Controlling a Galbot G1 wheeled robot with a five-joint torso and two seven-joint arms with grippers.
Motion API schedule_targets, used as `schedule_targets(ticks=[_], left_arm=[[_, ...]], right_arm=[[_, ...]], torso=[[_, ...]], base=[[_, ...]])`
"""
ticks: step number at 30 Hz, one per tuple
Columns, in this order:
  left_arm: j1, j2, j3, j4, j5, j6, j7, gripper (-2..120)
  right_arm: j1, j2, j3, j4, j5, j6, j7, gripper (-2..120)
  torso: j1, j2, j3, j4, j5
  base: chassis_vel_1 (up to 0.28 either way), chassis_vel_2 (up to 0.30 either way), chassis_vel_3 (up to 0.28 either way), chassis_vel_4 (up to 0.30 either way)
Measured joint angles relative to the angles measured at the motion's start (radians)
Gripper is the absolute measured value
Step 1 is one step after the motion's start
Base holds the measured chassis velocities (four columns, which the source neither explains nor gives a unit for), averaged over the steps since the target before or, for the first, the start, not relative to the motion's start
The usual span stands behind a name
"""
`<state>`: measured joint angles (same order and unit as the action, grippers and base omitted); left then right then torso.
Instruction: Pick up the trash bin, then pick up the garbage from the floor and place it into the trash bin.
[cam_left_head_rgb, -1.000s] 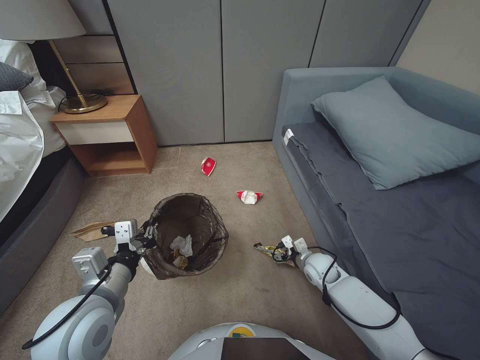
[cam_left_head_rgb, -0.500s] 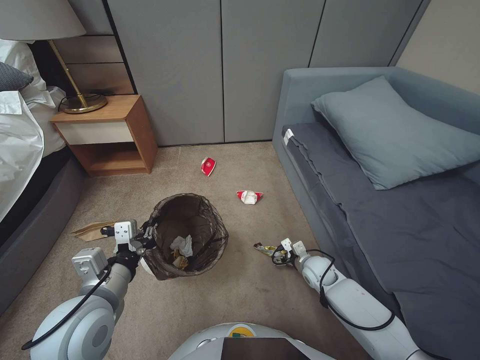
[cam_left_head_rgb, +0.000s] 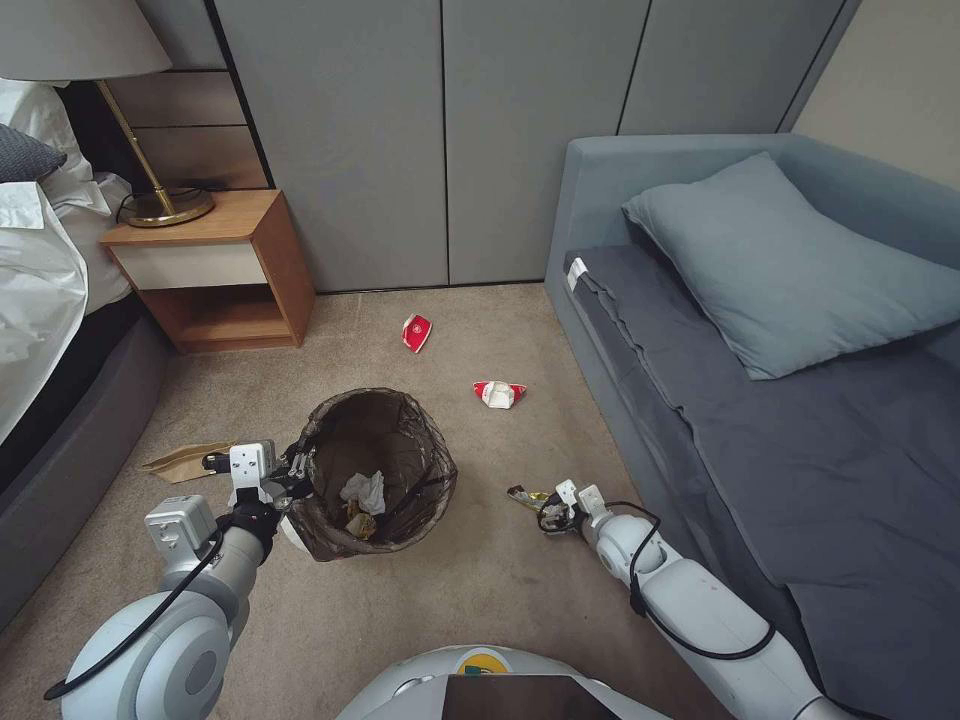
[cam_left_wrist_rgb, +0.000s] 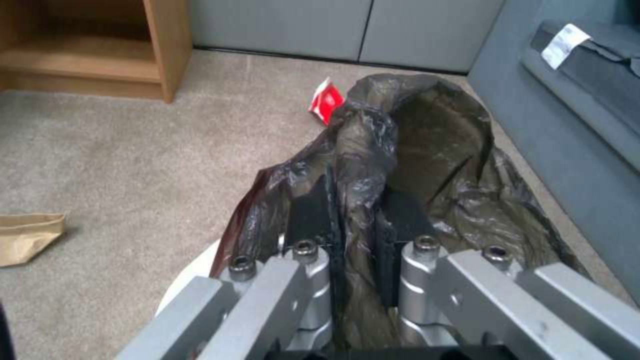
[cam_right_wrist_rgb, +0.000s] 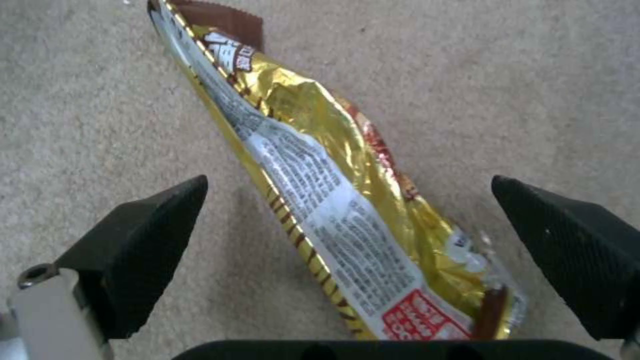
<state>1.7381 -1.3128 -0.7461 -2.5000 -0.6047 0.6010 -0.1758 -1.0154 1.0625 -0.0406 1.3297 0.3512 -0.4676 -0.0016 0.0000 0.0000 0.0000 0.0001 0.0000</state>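
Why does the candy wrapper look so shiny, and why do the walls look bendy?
In the right wrist view the gold wrapper is foil, so light glints off its creases, between the open right gripper fingers. In the head view the wide lens bows straight edges, like the sofa front. In the left wrist view the trash bin bag shows soft glare and the near left gripper looks blurry.

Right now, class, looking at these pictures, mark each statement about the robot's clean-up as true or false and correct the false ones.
1. The left gripper is shut on the trash bin rim. True.
2. The right gripper is shut on the gold wrapper. False: it is open, the wrapper lying between its fingers.
3. The trash bin holds crumpled tissue. True.
4. The brown paper bag is in the bin. False: it lies on the floor.
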Motion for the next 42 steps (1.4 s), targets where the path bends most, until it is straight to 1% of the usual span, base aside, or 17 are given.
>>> schedule_targets(ticks=[7,23,30,31,32,33,34,35,38,39,40,41,42], left_arm=[[0.000,0.001,0.002,0.000,0.000,0.001,0.000,8],[0.006,0.002,-0.003,0.000,0.002,0.002,0.000,8],[0.009,0.001,0.001,0.000,0.009,0.002,0.000,8],[0.010,0.001,0.000,0.000,0.009,0.002,0.000,8],[0.010,0.001,0.000,0.000,0.009,0.002,0.000,8],[0.010,0.001,0.000,0.000,0.009,0.002,0.001,8],[0.011,0.001,0.000,0.000,0.010,0.001,0.001,8],[0.011,0.001,0.000,0.000,0.010,0.001,0.001,8],[0.012,0.002,0.000,0.000,0.010,0.001,0.001,8],[0.012,0.002,0.000,0.000,0.010,0.001,0.001,8],[0.013,0.002,-0.001,0.000,0.010,0.000,0.001,8],[0.014,0.002,-0.003,0.000,0.010,0.000,0.001,8],[0.014,0.002,-0.003,0.000,0.010,0.000,0.001,8]], right_arm=[[-0.002,0.020,0.004,-0.029,-0.022,0.027,-0.002,100],[-0.007,0.066,0.026,-0.068,-0.057,0.055,-0.031,100],[-0.013,0.071,0.042,-0.079,-0.078,0.070,-0.047,96],[-0.014,0.072,0.046,-0.081,-0.080,0.071,-0.049,92],[-0.014,0.072,0.046,-0.081,-0.080,0.071,-0.049,92],[-0.014,0.072,0.048,-0.082,-0.080,0.071,-0.050,89],[-0.015,0.072,0.052,-0.084,-0.081,0.072,-0.053,82],[-0.015,0.072,0.052,-0.084,-0.081,0.072,-0.053,82],[-0.016,0.072,0.060,-0.086,-0.081,0.075,-0.061,68],[-0.016,0.072,0.060,-0.086,-0.081,0.075,-0.061,68],[-0.017,0.072,0.063,-0.088,-0.081,0.076,-0.064,61],[-0.017,0.075,0.066,-0.091,-0.082,0.077,-0.067,57],[-0.017,0.075,0.066,-0.091,-0.082,0.077,-0.067,57]], torso=[[0.000,0.000,0.000,-0.0001,-0.0001],[0.000,0.000,0.000,-0.0001,-0.0001],[0.000,0.000,0.000,-0.0001,-0.0001],[0.000,0.000,0.000,-0.0001,-0.0001],[0.000,0.000,0.000,-0.0001,-0.0001],[0.000,0.000,0.000,-0.0001,0.0000],[0.000,0.000,0.000,-0.0001,0.0000],[0.000,0.000,0.000,-0.0001,0.0000],[0.000,0.000,0.000,-0.0001,0.0001],[0.000,0.000,0.000,-0.0001,0.0001],[0.000,0.000,0.000,0.0001,0.0002],[0.000,0.000,0.000,0.0001,0.0002],[0.000,0.000,0.000,0.0001,0.0002]], base=[[0.000,0.000,0.000,0.000],[0.000,0.000,0.000,0.000],[0.000,0.000,0.000,0.000],[0.000,0.000,0.000,0.000],[0.000,0.000,0.000,0.000],[0.000,0.000,0.000,0.000],[0.000,0.000,0.000,0.000],[0.000,0.000,0.000,0.000],[0.000,0.000,0.000,0.000],[0.000,0.000,0.000,0.000],[0.000,0.000,0.000,0.000],[0.000,0.000,0.000,0.000],[0.000,0.000,0.000,0.000]])
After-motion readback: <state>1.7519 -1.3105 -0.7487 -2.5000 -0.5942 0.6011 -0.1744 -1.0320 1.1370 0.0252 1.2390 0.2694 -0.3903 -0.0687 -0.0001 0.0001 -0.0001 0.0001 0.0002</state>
